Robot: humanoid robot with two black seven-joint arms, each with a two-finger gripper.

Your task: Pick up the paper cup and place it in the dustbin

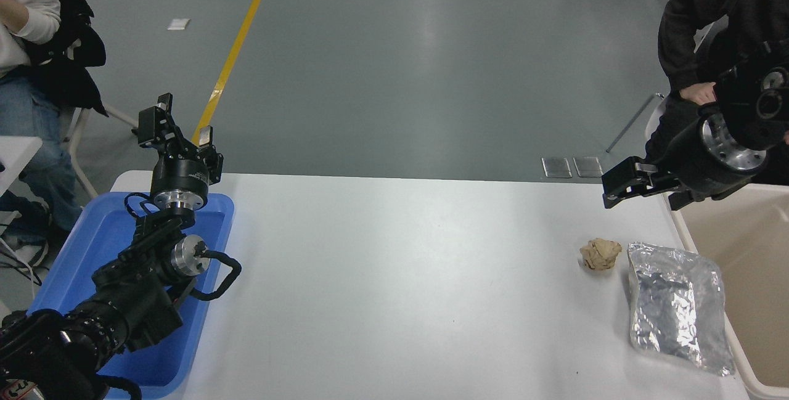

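Fingers [625, 179] of the right gripper [641, 195] parted and empty, with nothing pinched between them and nothing hanging below. Pointed almost straight down, held in the air above the far right corner of the desk [400, 277], just beside the far-left corner of the dustbin [677, 222] rim. Behind them a thick black wrist with a silver ring, reaching in from the right edge, well clear of the desk top.

Below and a little nearer: a crumpled tan paper ball [600, 253] and, just beside it, a crinkled silver foil bag [675, 304] lying flat against the dustbin's left wall. Neither touched by the arm.

No paper cup to be found anywhere: not on the desk, not in the fingers, not on the visible slice of the dustbin's beige floor. Much of the bin cut off by the right edge, so the cup possibly inside and out of sight; cannot say for sure.

Judged from that: pick-up and drop most likely done, empty grasp beside the bin fitting a finished release. Little or nothing left beyond parking the arm, unless the cup proves to lie elsewhere.

Farther out, left gripper [179, 121] parked over the blue tray [92, 246] at the lower left, fingers apart, idle. Seated person [727, 30] at the far right behind the bin.
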